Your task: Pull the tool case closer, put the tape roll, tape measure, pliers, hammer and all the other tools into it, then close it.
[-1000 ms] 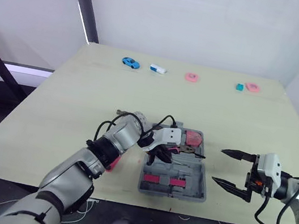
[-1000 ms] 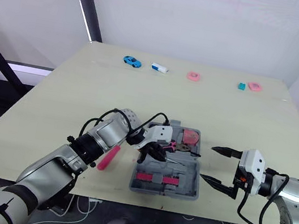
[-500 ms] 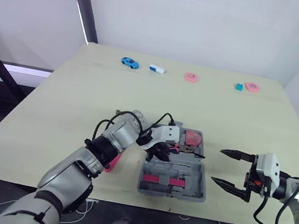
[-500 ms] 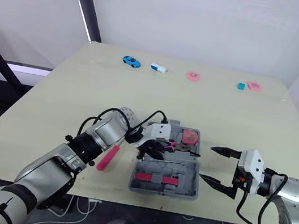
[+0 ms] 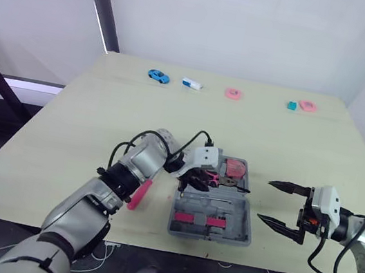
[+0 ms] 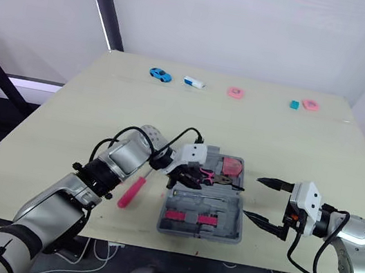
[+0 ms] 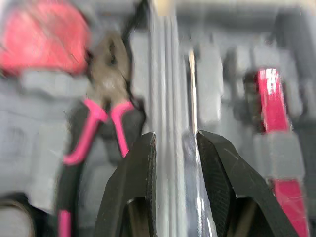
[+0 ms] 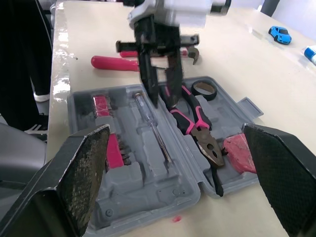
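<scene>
The grey tool case [image 5: 244, 232] lies open near the table's front edge. In it are a pink tape measure [image 5: 235, 168], pink-handled pliers [image 8: 197, 128], a black tape roll [image 8: 203, 88] and a screwdriver [image 8: 150, 121]. A pink-handled hammer [image 5: 138, 194] lies on the table left of the case. My left gripper [image 5: 192, 180] hovers over the case's left side, by the pliers [image 7: 91, 128], fingers a little apart with nothing between them. Right of the case, my right gripper [image 5: 266, 201] stands wide open and apart from it.
Along the table's far edge lie a blue toy car [image 5: 158, 76], a white and blue block [image 5: 193, 83], a pink ring [image 5: 233, 94], a teal block [image 5: 291, 106] and a pink piece [image 5: 307, 106]. The case sits close to the front table edge.
My left gripper has moved only slightly over the case. The handle of the big pink screwdriver left of the case shows more fully. The right gripper has hardly moved.
</scene>
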